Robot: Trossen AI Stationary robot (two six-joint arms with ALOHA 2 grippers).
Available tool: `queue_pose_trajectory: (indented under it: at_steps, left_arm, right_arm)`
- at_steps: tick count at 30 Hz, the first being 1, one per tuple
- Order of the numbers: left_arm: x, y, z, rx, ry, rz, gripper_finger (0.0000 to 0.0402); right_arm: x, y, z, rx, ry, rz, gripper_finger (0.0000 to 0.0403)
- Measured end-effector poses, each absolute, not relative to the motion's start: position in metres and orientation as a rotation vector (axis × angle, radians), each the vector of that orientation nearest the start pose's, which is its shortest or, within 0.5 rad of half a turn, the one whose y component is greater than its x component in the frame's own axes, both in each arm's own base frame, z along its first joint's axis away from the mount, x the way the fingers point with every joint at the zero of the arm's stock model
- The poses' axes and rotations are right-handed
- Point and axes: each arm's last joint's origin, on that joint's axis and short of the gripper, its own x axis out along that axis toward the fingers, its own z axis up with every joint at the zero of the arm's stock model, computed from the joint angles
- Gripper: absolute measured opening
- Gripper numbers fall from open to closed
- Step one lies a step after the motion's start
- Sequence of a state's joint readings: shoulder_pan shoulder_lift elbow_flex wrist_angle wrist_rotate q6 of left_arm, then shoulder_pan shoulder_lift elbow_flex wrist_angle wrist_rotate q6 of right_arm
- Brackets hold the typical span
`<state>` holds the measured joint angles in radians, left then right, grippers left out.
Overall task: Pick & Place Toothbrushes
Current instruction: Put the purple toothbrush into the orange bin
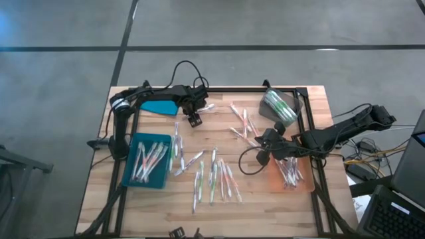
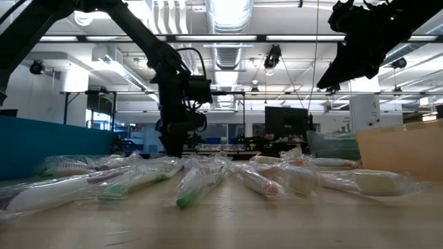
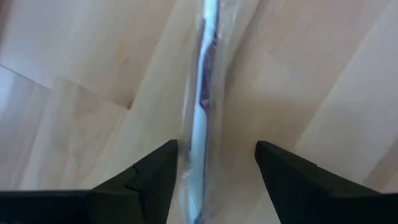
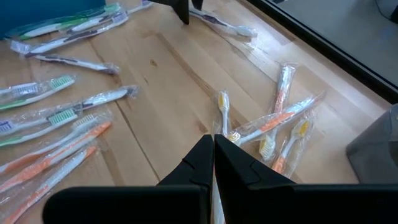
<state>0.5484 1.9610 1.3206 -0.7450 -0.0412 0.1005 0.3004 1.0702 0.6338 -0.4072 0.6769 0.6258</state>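
- Looking from above, the left gripper [image 1: 194, 114] is seen in the upper middle of the frame, over a wrapped toothbrush [image 1: 202, 108]; more toothbrushes [image 1: 214, 178] are scattered in the lower centre, some in the blue tray [image 1: 127, 174] at lower left and some on the orange tray [image 1: 311, 186] at lower right. The right gripper [image 1: 264, 147] is placed right of centre.
- In the low view, wrapped toothbrushes lie across the wooden table [image 2: 228, 221].
- In the left wrist view, the fingers [image 3: 155, 177] are spread on both sides of one toothbrush.
- In the right wrist view, the fingers [image 4: 198, 163] are pressed together, with nothing seen between them.
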Motion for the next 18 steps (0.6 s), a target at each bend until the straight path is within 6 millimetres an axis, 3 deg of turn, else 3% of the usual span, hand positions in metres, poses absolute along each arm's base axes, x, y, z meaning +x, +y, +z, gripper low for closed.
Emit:
queue_pose_trajectory:
  at_steps: [18]
  left_arm:
    - [0.3154,0.1919,0.1534,-0.289,1.382,0.391,0.0083]
  right_arm:
    - [0.1971,0.0421,0.2185,0.191,0.601,-0.564,0.0008]
